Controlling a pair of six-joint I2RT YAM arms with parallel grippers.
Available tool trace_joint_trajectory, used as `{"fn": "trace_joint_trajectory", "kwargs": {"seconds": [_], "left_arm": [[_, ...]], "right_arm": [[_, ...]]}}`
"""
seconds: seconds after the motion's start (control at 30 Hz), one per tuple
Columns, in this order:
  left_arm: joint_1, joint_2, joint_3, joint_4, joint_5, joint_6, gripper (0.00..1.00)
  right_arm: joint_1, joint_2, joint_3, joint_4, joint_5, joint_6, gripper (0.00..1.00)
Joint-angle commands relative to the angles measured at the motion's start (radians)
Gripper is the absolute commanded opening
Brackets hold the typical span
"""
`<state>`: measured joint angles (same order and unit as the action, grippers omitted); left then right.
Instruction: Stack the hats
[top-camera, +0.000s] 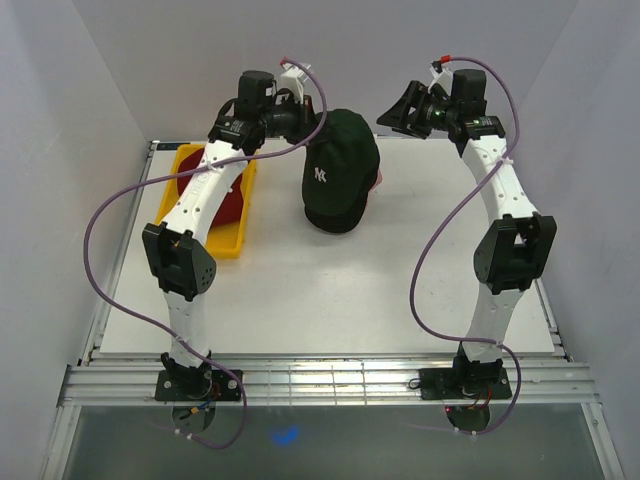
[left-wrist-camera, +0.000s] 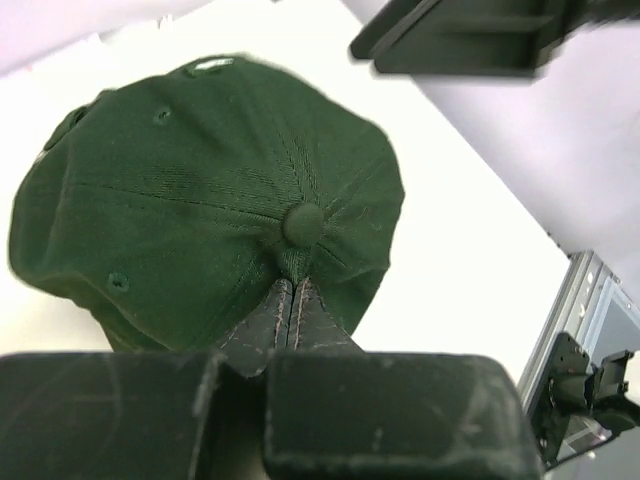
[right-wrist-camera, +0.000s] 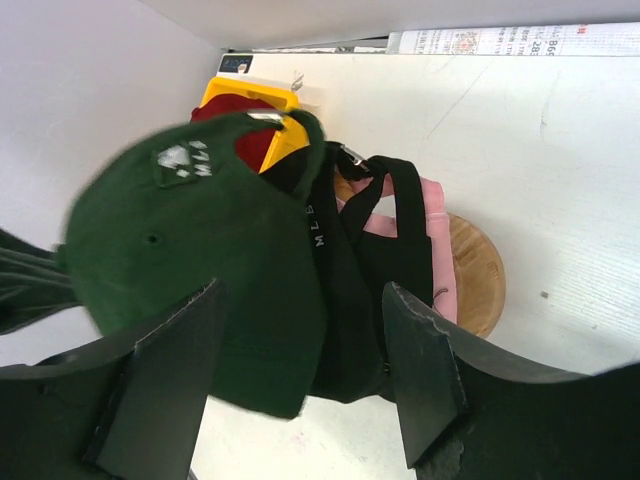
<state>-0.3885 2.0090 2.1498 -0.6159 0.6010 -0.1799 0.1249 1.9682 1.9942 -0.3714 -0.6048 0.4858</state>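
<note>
From overhead you see the dark green cap (top-camera: 340, 165) at the table's far middle. Your right wrist view shows a black cap (right-wrist-camera: 350, 290) and a wooden stand (right-wrist-camera: 480, 275) beneath it. Your left gripper (left-wrist-camera: 292, 297) is pinched on its crown. Your right gripper (right-wrist-camera: 305, 292) stands apart beside it.

The tray (top-camera: 228, 250) sits at the far left of the table (top-camera: 330, 290), with a lone cap (top-camera: 234, 205) in it. Just to its right, the stand (right-wrist-camera: 480, 275) carries a pile of caps (right-wrist-camera: 350, 280), with the top cap (top-camera: 340, 170) uppermost. The left gripper (left-wrist-camera: 293, 300) is at that cap's crown, and the right gripper (top-camera: 400, 110) hangs off to the pile's right.
</note>
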Motion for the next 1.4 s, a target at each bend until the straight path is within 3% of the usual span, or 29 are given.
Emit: {"fn": "trace_joint_trajectory", "kwargs": {"seconds": [0.0,0.27,0.63,0.93,1.37], "left_arm": [[-0.003,-0.026,0.107,0.105,0.057,0.01,0.0],[0.008,-0.012,0.113,0.133,0.094,-0.001,0.0],[0.008,-0.012,-0.057,0.019,0.029,0.057,0.0],[0.008,-0.052,-0.212,0.035,-0.009,0.049,0.0],[0.008,-0.026,-0.16,-0.033,-0.053,0.088,0.0]], "right_arm": [[-0.002,-0.022,0.005,0.029,0.005,-0.026,0.69],[-0.028,-0.028,0.002,0.028,-0.004,-0.024,0.69],[-0.041,-0.031,-0.041,0.049,-0.018,-0.016,0.69],[-0.036,-0.019,-0.043,0.074,-0.049,-0.003,0.7],[0.033,0.066,0.072,0.057,-0.041,-0.026,0.69]]}}
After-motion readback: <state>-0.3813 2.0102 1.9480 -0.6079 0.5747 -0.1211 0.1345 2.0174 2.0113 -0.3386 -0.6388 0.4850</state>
